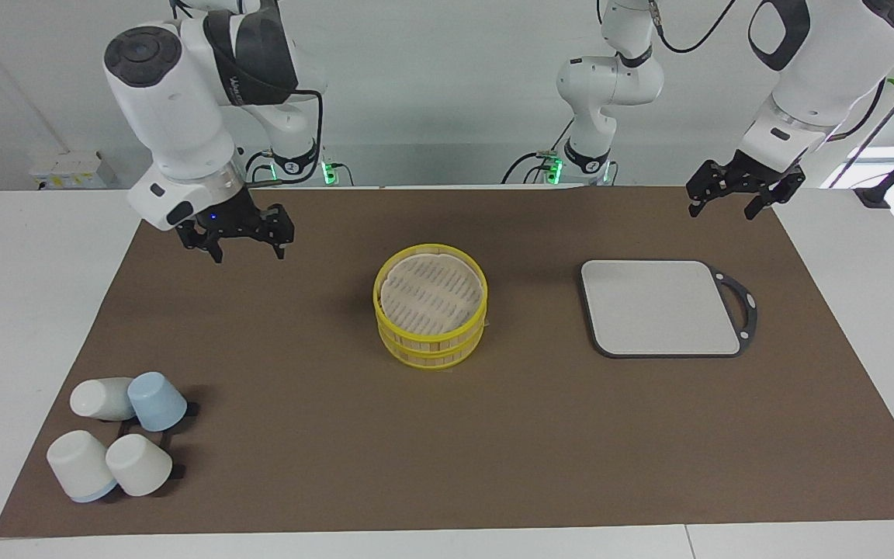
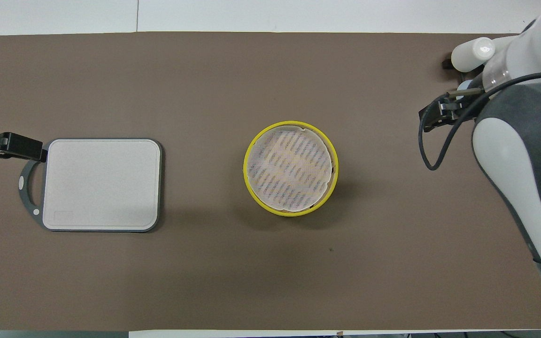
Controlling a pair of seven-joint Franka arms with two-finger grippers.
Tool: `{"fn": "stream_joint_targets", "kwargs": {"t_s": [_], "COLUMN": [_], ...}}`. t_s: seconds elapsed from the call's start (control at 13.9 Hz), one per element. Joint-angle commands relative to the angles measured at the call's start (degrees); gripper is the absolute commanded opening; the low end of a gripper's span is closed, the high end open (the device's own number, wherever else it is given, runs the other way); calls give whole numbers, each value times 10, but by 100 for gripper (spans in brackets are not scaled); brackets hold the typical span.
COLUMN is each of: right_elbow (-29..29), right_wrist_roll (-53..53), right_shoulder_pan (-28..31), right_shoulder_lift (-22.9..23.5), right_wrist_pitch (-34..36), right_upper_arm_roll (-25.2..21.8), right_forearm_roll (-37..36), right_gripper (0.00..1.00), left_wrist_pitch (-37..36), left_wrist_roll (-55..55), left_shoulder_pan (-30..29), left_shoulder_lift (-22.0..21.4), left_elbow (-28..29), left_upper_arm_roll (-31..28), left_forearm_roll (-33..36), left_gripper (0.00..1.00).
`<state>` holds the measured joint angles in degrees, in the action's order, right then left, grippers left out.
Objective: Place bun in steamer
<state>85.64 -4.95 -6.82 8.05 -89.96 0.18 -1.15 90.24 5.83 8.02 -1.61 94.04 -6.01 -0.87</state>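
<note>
The steamer stands near the middle of the brown mat, two yellow-rimmed tiers stacked, with a pale slatted top surface showing inside the upper rim; seen from overhead that surface fills the whole ring. No bun can be made out in either view, so its place cannot be told.

The right gripper hangs in the air over the mat toward the right arm's end of the table, well apart from the steamer, its fingers spread and holding nothing. In the overhead view the right arm's body covers most of that corner and hides part of the cups.

The left gripper is raised over the mat's edge toward the left arm's end, its fingers also spread and empty, and that arm waits there.

A grey square board with a dark rim and a loop handle lies flat between the steamer and the left arm's end. Four cups, three white and one pale blue, lie clustered at the mat's corner toward the right arm's end, farther from the robots than the steamer.
</note>
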Motion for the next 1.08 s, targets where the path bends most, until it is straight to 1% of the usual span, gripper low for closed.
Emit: {"fn": "stream_joint_targets", "kwargs": {"t_s": [0.0, 0.07, 0.14, 0.29, 0.43, 1.01], "right_elbow": [108, 136, 149, 147, 137, 137], "right_wrist_roll": [13, 15, 21, 70, 75, 71], "right_shoulder_pan": [32, 40, 46, 74, 86, 94], "right_shoulder_lift": [-65, -81, -90, -88, -83, -81], "right_wrist_pitch": [-43, -60, -64, -65, -65, -65], "right_upper_arm_roll": [8, 8, 8, 7, 7, 7], "right_forearm_roll": [9, 9, 9, 9, 11, 11], "right_gripper": [100, 100, 100, 100, 100, 100], "left_wrist_pitch": [7, 7, 7, 7, 8, 8], "left_wrist_roll": [4, 4, 4, 4, 4, 3], "left_shoulder_pan": [3, 3, 3, 3, 3, 3], "left_shoulder_lift": [-4, -4, -4, -4, -4, -4], "left_elbow": [5, 5, 5, 5, 5, 5], "left_upper_arm_roll": [-1, -1, -1, -1, 0, 0], "left_forearm_roll": [8, 8, 8, 8, 8, 8], "left_gripper": [100, 100, 100, 100, 100, 100]}}
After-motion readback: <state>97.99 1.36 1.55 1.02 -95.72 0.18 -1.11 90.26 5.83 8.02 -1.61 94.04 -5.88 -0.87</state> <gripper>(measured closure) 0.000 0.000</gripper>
